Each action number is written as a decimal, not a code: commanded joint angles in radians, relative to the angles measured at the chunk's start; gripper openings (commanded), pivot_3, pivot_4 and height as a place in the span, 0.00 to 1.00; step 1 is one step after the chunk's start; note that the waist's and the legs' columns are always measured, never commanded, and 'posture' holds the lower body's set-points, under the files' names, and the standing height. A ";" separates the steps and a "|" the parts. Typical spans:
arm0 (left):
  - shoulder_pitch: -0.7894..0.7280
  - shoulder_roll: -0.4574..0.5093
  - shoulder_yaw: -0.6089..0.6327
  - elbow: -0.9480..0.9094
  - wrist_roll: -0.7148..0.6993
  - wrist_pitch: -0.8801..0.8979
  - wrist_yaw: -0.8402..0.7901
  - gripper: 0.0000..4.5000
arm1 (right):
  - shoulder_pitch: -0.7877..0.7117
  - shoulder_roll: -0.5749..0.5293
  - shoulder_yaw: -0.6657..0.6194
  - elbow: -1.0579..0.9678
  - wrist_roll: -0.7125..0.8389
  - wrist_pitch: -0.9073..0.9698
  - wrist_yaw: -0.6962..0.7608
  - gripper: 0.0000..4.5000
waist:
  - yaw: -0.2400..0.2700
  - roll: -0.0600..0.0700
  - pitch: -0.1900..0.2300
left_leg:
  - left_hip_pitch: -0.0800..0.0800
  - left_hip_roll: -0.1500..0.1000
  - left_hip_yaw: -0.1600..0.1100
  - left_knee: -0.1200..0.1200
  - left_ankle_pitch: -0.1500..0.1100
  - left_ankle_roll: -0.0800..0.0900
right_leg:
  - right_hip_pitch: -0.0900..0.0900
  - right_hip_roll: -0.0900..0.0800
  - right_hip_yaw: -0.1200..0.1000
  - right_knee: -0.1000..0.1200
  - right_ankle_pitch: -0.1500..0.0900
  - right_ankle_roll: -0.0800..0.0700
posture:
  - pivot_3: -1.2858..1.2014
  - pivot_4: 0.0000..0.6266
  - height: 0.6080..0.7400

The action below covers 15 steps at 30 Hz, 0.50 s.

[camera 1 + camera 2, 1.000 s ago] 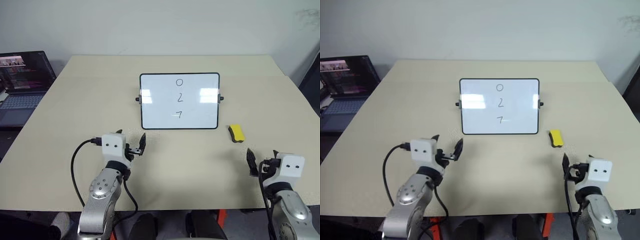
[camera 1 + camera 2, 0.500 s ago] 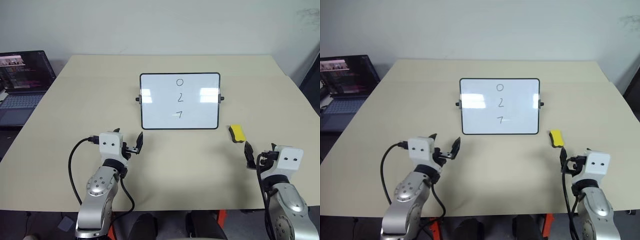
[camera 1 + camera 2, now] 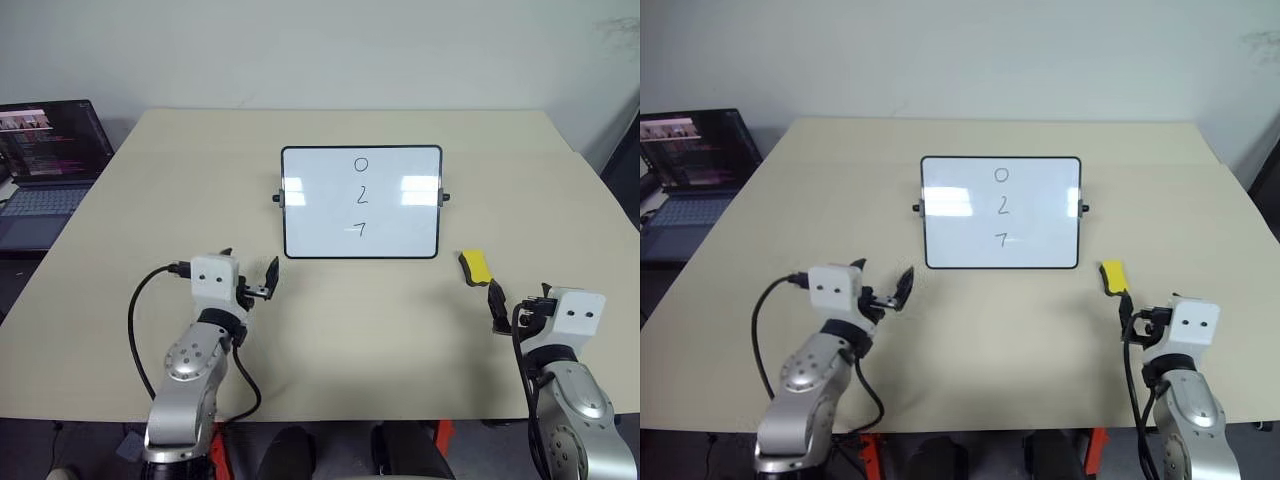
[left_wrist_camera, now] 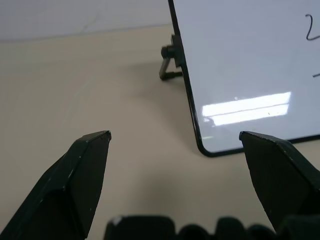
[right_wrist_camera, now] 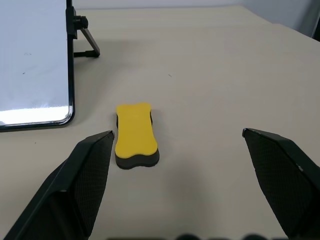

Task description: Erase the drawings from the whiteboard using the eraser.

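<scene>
Right wrist view: eraser (image 5: pixel 136 134) lies flat, long axis pointing away from right pincer (image 5: pixel 186 182)

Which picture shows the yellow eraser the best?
The right wrist view: the eraser lies large in the middle, with its yellow top and dark underside plain to see, between the open right gripper. Both eye views show it as a small yellow block on the table beside the whiteboard.
</scene>
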 commanded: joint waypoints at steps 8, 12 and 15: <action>-0.255 0.196 0.060 0.015 -0.278 0.210 -0.282 1.00 | -0.223 -0.045 -0.032 -0.060 0.102 0.226 -0.030 1.00 | -0.002 0.000 0.000 | 0.000 -0.001 0.000 0.000 0.000 0.000 | 0.000 0.000 0.000 0.000 0.001 -0.002 | 0.52 0.24 1.00; -0.284 0.261 0.027 -0.010 -0.388 0.314 -0.402 1.00 | -0.285 -0.075 0.000 0.013 0.058 0.251 -0.034 1.00 | -0.003 0.000 0.000 | -0.002 -0.001 0.000 -0.001 0.000 0.000 | -0.002 0.000 0.000 -0.001 0.001 -0.002 | 0.52 0.24 1.00; -0.287 0.313 0.008 -0.024 -0.437 0.360 -0.472 1.00 | -0.309 -0.091 0.029 0.042 0.052 0.310 -0.029 1.00 | -0.003 0.000 0.001 | -0.002 0.000 0.000 -0.001 0.000 0.000 | -0.002 0.000 0.000 -0.001 0.001 -0.002 | 0.52 0.24 1.00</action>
